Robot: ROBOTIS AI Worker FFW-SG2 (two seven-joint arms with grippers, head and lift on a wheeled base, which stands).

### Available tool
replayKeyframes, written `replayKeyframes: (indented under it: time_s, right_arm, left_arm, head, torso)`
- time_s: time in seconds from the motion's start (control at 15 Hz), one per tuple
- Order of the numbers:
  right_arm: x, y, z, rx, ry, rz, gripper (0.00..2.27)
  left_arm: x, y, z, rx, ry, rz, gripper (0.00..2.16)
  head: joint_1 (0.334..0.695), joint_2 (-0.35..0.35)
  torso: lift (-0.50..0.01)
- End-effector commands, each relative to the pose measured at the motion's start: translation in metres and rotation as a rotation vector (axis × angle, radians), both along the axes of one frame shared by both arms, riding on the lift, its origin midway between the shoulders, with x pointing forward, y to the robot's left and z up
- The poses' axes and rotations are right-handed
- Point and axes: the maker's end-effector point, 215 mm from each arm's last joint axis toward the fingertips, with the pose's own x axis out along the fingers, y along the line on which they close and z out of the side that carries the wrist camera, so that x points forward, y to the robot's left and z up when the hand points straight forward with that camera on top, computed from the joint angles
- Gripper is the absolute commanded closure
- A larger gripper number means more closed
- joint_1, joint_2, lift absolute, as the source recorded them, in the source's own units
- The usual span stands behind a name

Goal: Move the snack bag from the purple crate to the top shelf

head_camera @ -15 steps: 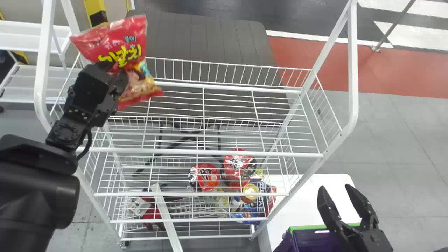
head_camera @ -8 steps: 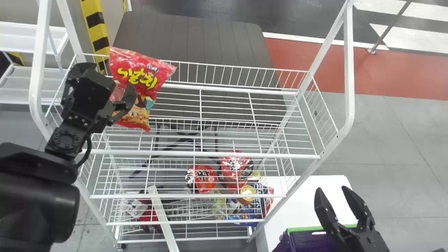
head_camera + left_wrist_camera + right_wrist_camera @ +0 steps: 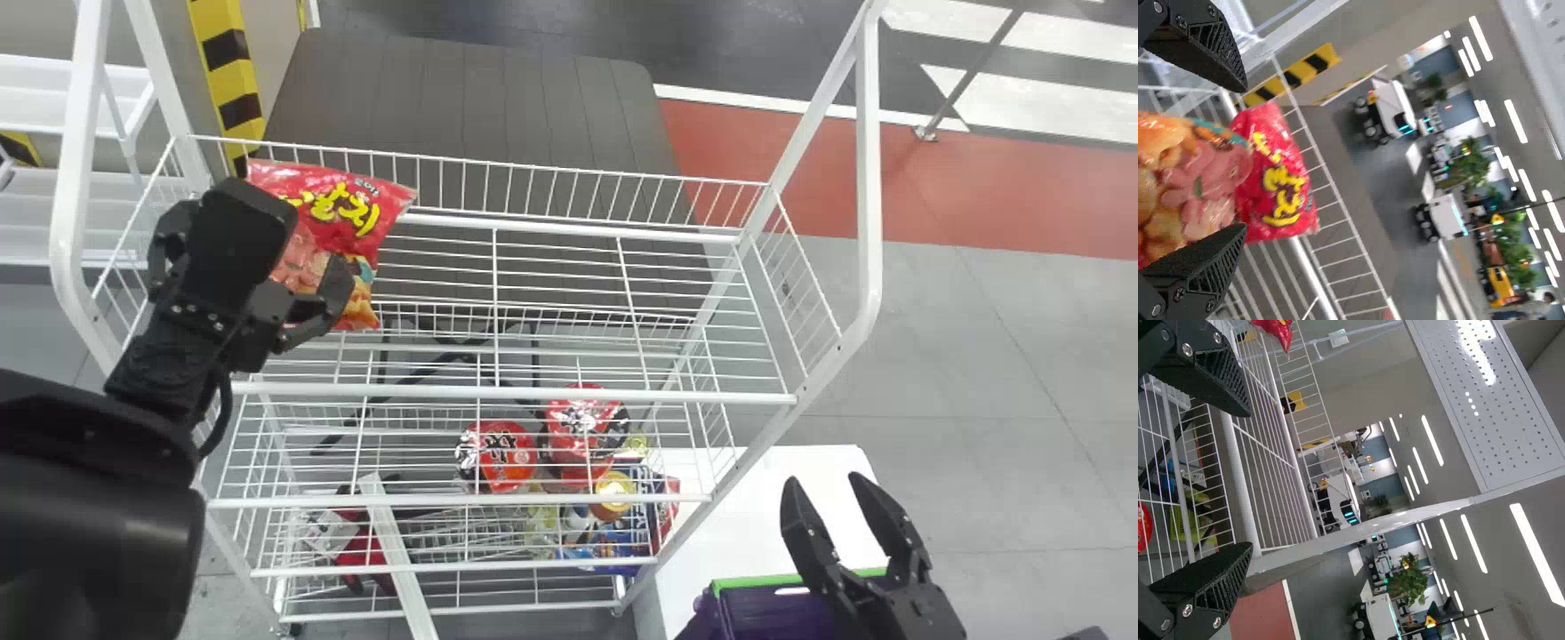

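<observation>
Snack bag: red snack bag (image 3: pixel 356 213) at the left end of the top shelf (image 3: pixel 533 393), near its back rail (image 3: pixel 569 178).
Left tool: left tool (image 3: pixel 253 244) at the bag, fingers apart, bag between them, not clamped.
Right tool: right tool (image 3: pixel 822 480) over the purple crate (image 3: pixel 756 613), fingers apart, nothing between them.
Crate: on the white bench (image 3: pixel 765 498), right of the rack.
Lower down: two red packs, one (image 3: pixel 502 455) beside the other (image 3: pixel 582 427), below top shelf level.
</observation>
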Motion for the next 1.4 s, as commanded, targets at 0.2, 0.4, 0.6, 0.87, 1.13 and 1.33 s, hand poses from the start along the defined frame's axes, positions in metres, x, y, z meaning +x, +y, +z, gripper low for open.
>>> replayKeyframes:
  time_s: [0.2, 0.4, 0.6, 0.87, 1.13, 1.33]
  right_arm:
    - [-0.001, 0.000, 0.000, 0.000, 0.001, 0.001, 0.13]
    - [-0.001, 0.000, 0.000, 0.001, 0.001, 0.002, 0.13]
    - [-0.002, -0.001, 0.000, 0.000, 0.001, 0.001, 0.13]
    - [-0.001, 0.000, 0.000, 0.001, 0.001, 0.002, 0.13]
    - [-0.002, -0.002, -0.001, -0.001, 0.003, 0.000, 0.13]
    - [-0.004, -0.003, 0.000, -0.004, 0.003, -0.002, 0.13]
  left_arm:
    - [-0.021, -0.021, -0.019, -0.037, 0.230, 0.097, 0.15]
    - [-0.025, -0.015, -0.025, -0.001, 0.312, 0.152, 0.15]
    - [-0.017, -0.001, -0.021, 0.010, 0.347, 0.194, 0.15]
    - [-0.010, 0.010, -0.027, 0.025, 0.417, 0.238, 0.17]
    - [0.003, 0.005, -0.023, 0.043, 0.417, 0.241, 0.17]
    - [0.014, 0.006, -0.021, 0.066, 0.429, 0.253, 0.17]
  head:
    - [0.695, -0.250]
    - [0.695, -0.263]
    - [0.695, -0.258]
    - [0.695, -0.236]
    - [0.695, -0.222]
    - [0.695, -0.225]
  torso:
    - [0.001]
    - [0.001]
    - [0.001]
    - [0.001]
    - [0.001]
    - [0.001]
